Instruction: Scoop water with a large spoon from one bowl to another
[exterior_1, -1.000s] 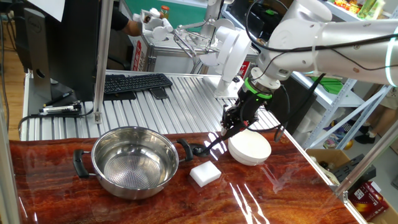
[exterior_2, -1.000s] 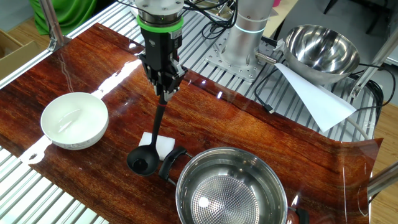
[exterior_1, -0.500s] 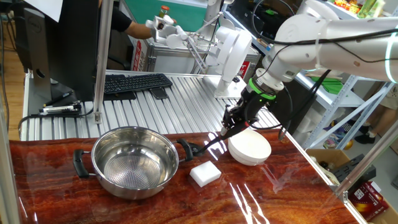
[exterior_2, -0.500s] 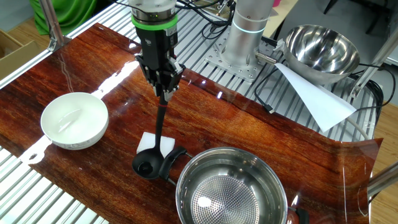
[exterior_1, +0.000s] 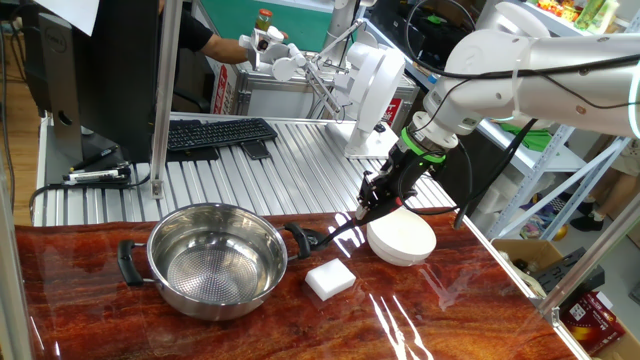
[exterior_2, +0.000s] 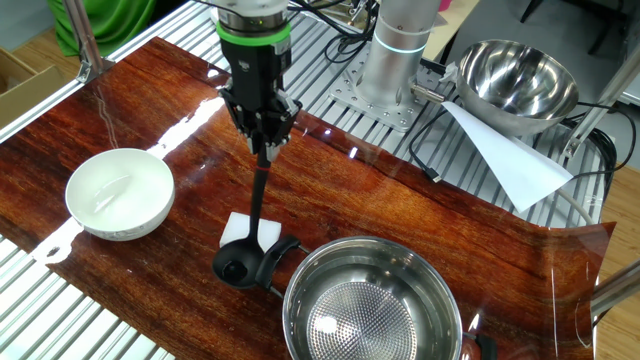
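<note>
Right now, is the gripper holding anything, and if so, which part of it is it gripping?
Yes. The gripper is shut on the black ladle, gripping the top end of its long handle; the cup hangs low beside the steel pot.

White, glossy, rounded arm (exterior_1: 540, 85) links, thick as pipes. Bright green ring (exterior_1: 424, 141) at the wrist, just above a black end effector (exterior_2: 262, 140) of blocky, angular parts. Black cables (exterior_1: 462, 170) looped beside the green ring. Silver-white cylindrical base column (exterior_2: 398, 45) with a pale teal band.

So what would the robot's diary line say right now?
gripper: shut on ladle handle | ladle cup: beside steel pot handle, outside the pot | white bowl: apart
</note>
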